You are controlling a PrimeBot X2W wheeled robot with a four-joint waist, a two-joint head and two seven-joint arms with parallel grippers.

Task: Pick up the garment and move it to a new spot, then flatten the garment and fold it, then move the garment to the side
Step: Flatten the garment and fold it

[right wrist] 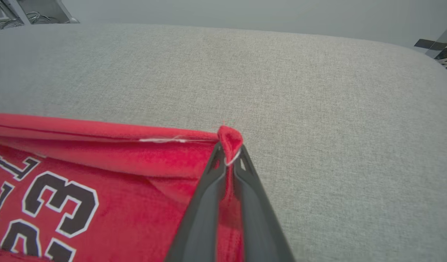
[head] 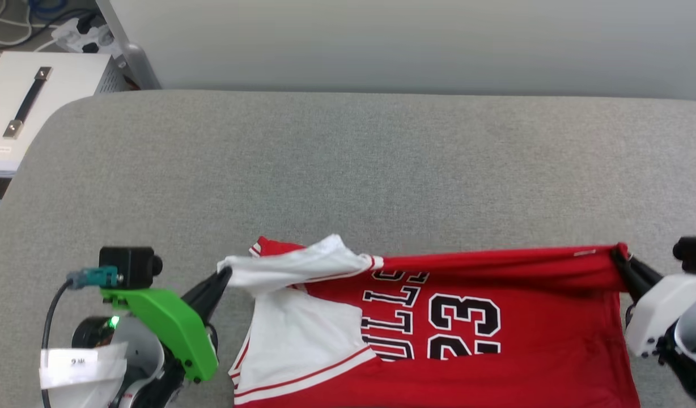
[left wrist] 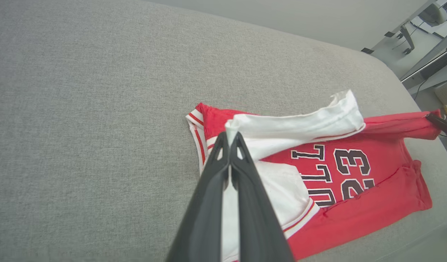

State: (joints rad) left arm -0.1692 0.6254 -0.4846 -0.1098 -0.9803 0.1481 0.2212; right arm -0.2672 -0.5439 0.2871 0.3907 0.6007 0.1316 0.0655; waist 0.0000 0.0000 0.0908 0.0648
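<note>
The left hand (left wrist: 230, 136) is pinched fully closed, its two dark fingers pressed together on the end of a white sleeve (left wrist: 300, 123). The cloth's edge sits right at their tips. The right hand (right wrist: 229, 149) is clamped as well, with a small bunch of red fabric from a corner of the hem poking up between its tips. Both hands hold the same garment (head: 495, 340), one at each end, and its far edge runs between them drawn into a nearly straight line. The rest of the red body spreads toward the robot with the black, white-outlined "23" and part of the lettering facing up, turned sideways in the head view. A second white sleeve with striped trim lies flat just beside the held one. The garment lies on the near part of the grey fabric-covered table (head: 348, 170) and runs off the bottom of the head view. Past the table's far left corner stands a white box (head: 59, 85) with a dark handle.
</note>
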